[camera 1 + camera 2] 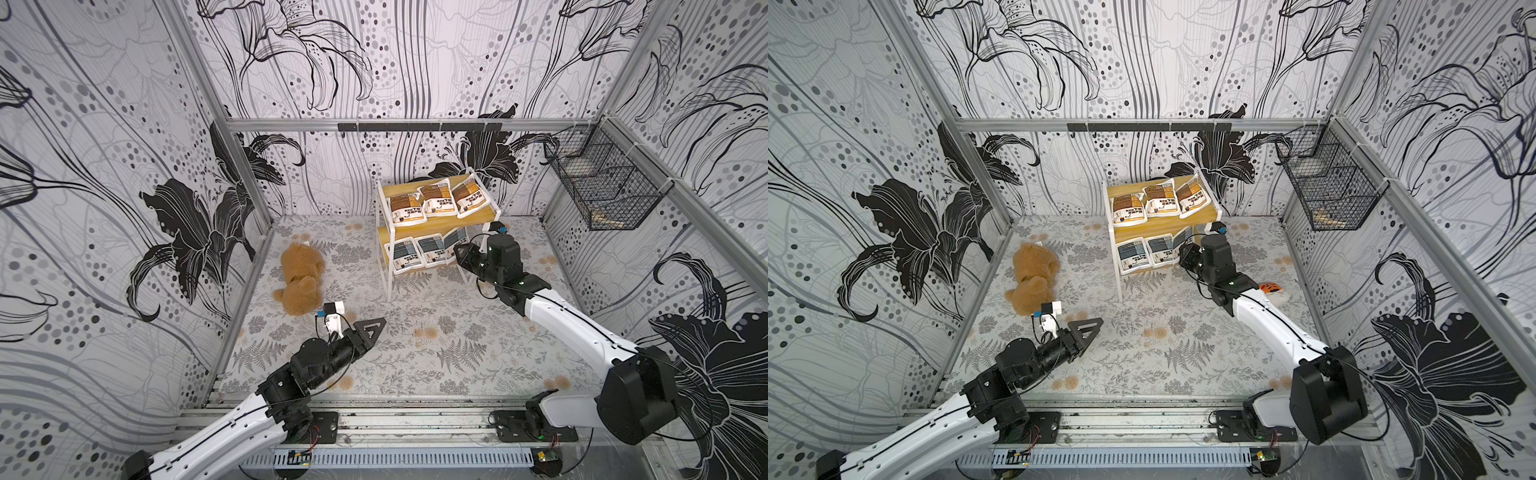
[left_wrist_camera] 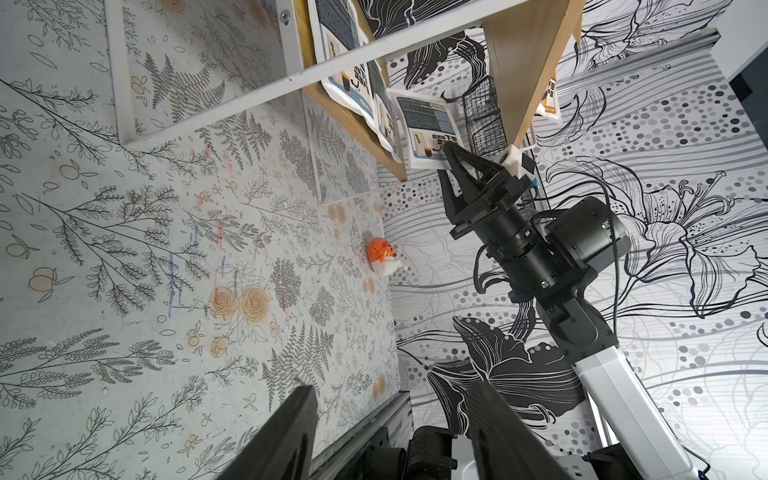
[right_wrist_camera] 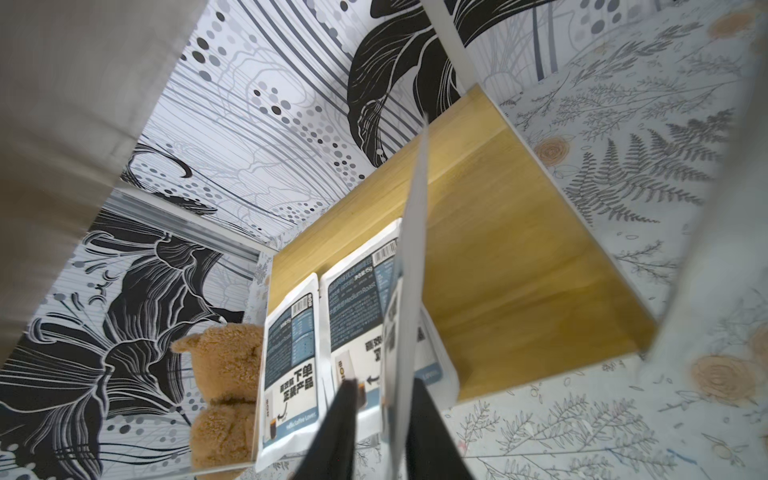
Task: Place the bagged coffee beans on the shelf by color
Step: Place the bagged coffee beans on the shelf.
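Six pouches: all are at the shelf point(image 1: 482, 214); none lies on the desk point(image 1: 415, 353).
Upper board point(image 1: 397, 190): three brown-orange pouches point(image 1: 435, 200) lie flat in a row, edges touching.
Lower board point(image 3: 519, 270): two grey-blue pouches point(image 1: 408, 255) lie flat side by side. The third grey-blue pouch point(image 1: 455, 241) stands tilted on edge at the end of the row, just beside them.
Reason for the split: one colour per tier, as the task asks.
Right hand point(image 1: 460, 251): at the end of the lower board, jaws parted a little on either side of the tilted pouch's bottom edge. The right wrist view shows a gap on one side, so it looks released rather than clamped.
Reason for the tilt: probably an edge-on hold fits under the upper board. Freed, the pouch may tip onto its neighbour rather than land flat.
Left hand point(image 1: 374, 326): hovers over the desk near the plush bear point(image 1: 299, 278), jaws wide apart and empty, well clear of the shelf.
Wire basket point(image 1: 602, 187): hangs on the side wall, well apart from the shelf. It holds something pale that cannot be identified.
Orange toy point(image 1: 1271, 287): on the desk beside the right arm, no part of the sorting.
Progress: the last placement looks nearly done.
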### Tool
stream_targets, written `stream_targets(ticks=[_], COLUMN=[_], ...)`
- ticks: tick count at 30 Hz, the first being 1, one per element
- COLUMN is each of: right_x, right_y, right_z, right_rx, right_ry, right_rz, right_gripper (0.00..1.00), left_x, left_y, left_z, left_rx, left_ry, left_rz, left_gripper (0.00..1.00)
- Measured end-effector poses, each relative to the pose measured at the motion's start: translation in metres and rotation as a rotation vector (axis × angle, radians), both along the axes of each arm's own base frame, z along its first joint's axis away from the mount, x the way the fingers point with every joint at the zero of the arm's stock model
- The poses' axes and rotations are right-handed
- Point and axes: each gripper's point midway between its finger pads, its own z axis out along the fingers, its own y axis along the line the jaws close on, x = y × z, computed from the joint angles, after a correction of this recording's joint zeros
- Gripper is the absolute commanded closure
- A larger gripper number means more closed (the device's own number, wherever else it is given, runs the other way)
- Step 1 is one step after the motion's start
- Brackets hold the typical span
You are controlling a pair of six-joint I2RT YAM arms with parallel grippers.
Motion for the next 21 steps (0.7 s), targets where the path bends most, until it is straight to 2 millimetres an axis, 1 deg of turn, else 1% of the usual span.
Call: stream_targets(ticks=[1,3,8,12,14,17,19,20,21], right_x=[0.000,0.000,-0.001,-0.007,-0.009,-0.011,-0.012,-0.013,-0.013], right_y=[0.000,-0.001,-0.001,-0.006,-0.008,-0.010,-0.010,-0.010,-0.011], right_z=[0.000,0.000,-0.001,-0.002,-0.003,-0.002,-0.003,-0.004,-0.006], right_rx=[0.002,0.006,0.013,0.016,0.016,0.015,0.012,0.010,0.008], right_ry=[0.001,0.002,0.007,0.015,0.019,0.022,0.028,0.032,0.040], right_rz=[-0.001,-0.006,-0.011,-0.023,-0.028,-0.031,-0.032,-0.033,-0.035], right_gripper=[0.49,0.45,0.40,0.34,0.29,0.26,0.25,0.22,0.21], left_x=[0.000,0.000,0.000,0.001,0.001,0.001,0.001,0.001,0.001], left_y=[0.000,0.000,0.000,-0.001,-0.001,-0.002,-0.002,-0.002,-0.001], left_z=[0.000,0.000,0.000,-0.002,-0.004,-0.004,-0.004,-0.004,-0.004], left_rx=[-0.001,-0.001,-0.001,0.005,0.009,0.010,0.008,0.008,0.007], left_ry=[0.000,0.000,0.001,0.006,0.010,0.013,0.013,0.013,0.013], left_rz=[0.000,0.000,0.000,0.000,-0.001,-0.001,0.000,0.000,0.000], left_gripper=[0.37,0.37,0.37,0.37,0.37,0.37,0.37,0.37,0.37])
